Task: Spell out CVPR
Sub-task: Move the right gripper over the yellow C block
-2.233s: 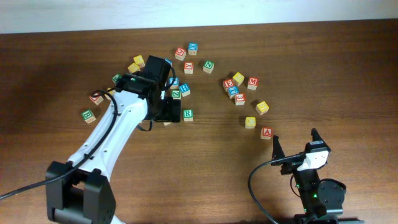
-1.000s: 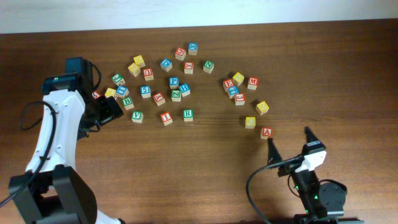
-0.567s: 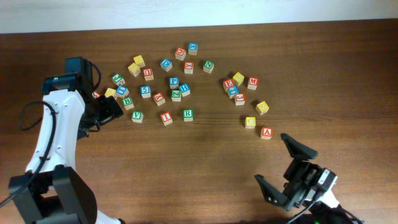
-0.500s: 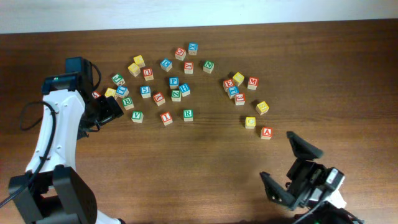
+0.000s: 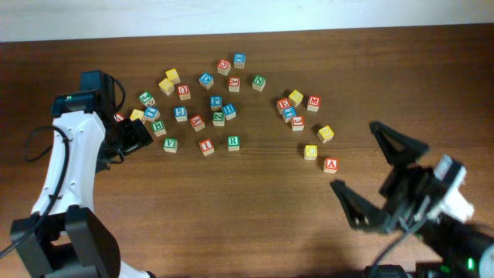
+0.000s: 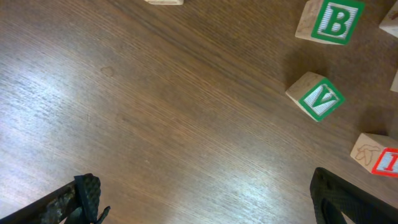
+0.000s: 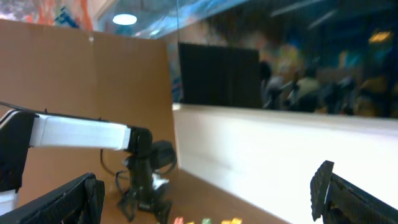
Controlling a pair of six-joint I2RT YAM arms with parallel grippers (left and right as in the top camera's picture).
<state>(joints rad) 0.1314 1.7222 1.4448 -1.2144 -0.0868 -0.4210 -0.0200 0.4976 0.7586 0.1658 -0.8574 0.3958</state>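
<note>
The green V cube (image 5: 170, 144) lies just right of my left gripper (image 5: 133, 139), whose jaws stand wide open over bare wood. In the left wrist view the V (image 6: 317, 96) sits ahead and to the right of the open left gripper (image 6: 211, 205). The green R (image 5: 233, 142) and the blue P (image 5: 216, 101) rest among the scattered cubes. Farther right lies the yellow C (image 5: 310, 152). My right gripper (image 5: 378, 177) is raised high at the lower right, open and empty. Its camera faces the far wall, and the right gripper (image 7: 208, 199) holds nothing.
Several other lettered cubes lie across the far half of the table (image 5: 255, 201), among them a green B (image 6: 333, 20), a red-lettered cube (image 6: 380, 155) and a red A (image 5: 330, 164). A white wall (image 5: 247, 15) borders the far edge. The left arm (image 7: 81, 134) shows in the right wrist view.
The right arm has risen from its low pose and swung up and to the right, its open fingers now looming large. The left arm earlier drew back from the cubes and has since held still.
</note>
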